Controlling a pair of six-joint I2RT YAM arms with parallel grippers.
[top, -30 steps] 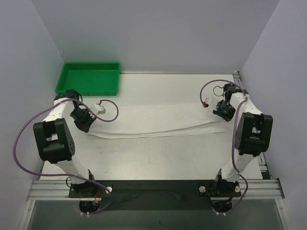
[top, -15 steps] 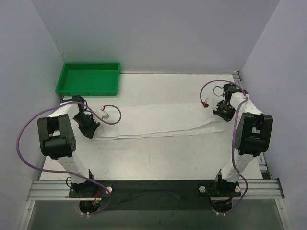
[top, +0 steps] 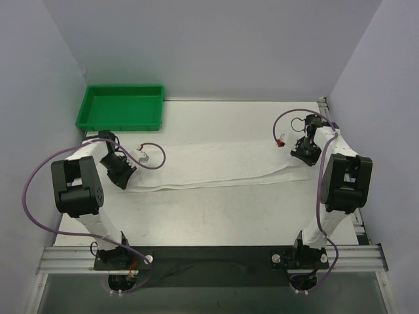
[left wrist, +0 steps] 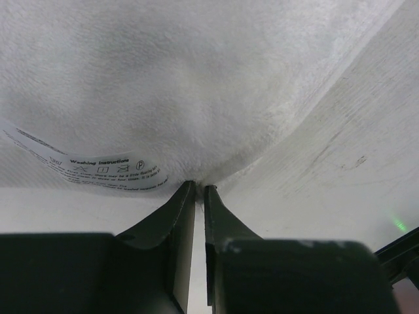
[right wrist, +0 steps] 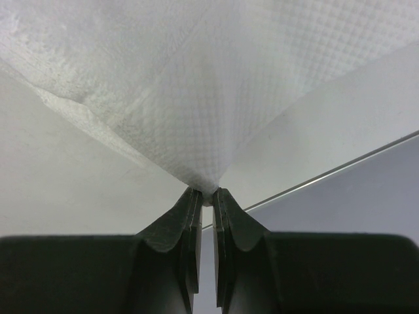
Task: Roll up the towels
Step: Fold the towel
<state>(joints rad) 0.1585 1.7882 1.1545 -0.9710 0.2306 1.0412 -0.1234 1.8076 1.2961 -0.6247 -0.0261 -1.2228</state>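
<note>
The white terry-cloth towel (top: pixel 216 167) lies flat in a long strip on the tabletop (top: pixel 216 216). The left end effector (left wrist: pixel 200 186) and right end effector (right wrist: pixel 204 191) each pinch 1 end. No roll is formed yet.

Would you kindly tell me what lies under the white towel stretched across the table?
Only the pale table shows beneath the white towel, visible around its edges. The surface under its flat middle is covered, so anything thin there cannot be seen; no bump shows.
</note>
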